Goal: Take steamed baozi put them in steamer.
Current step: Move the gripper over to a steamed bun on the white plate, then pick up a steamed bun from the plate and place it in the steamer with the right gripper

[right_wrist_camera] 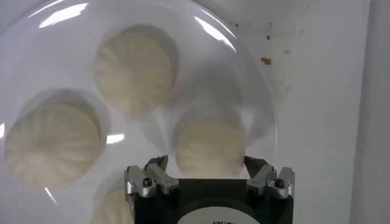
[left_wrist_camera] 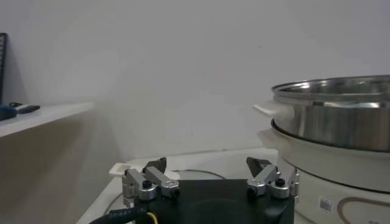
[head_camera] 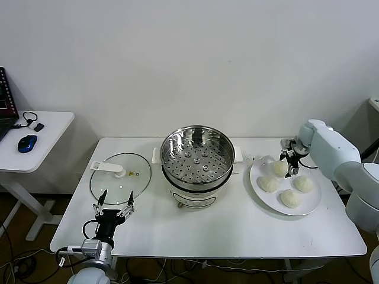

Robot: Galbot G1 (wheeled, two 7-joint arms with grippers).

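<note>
Four cream-white baozi lie on a white plate (head_camera: 314, 202) at the right of the table: one at the back (head_camera: 278, 168), one left (head_camera: 268, 184), one right (head_camera: 304, 183), one in front (head_camera: 291, 198). My right gripper (head_camera: 289, 165) hovers over the back baozi. In the right wrist view this gripper (right_wrist_camera: 207, 163) is open, its jaws standing either side of that baozi (right_wrist_camera: 210, 143) without closing on it. The steamer (head_camera: 198, 157) stands empty at the table's middle. My left gripper (head_camera: 112, 205) is parked, open and empty, at the front left.
A flat glass lid (head_camera: 121, 177) with a white handle lies left of the steamer. The steamer's wall (left_wrist_camera: 341, 119) rises close on one side of the left gripper (left_wrist_camera: 207, 164). A side desk with a blue mouse (head_camera: 26, 142) stands at far left.
</note>
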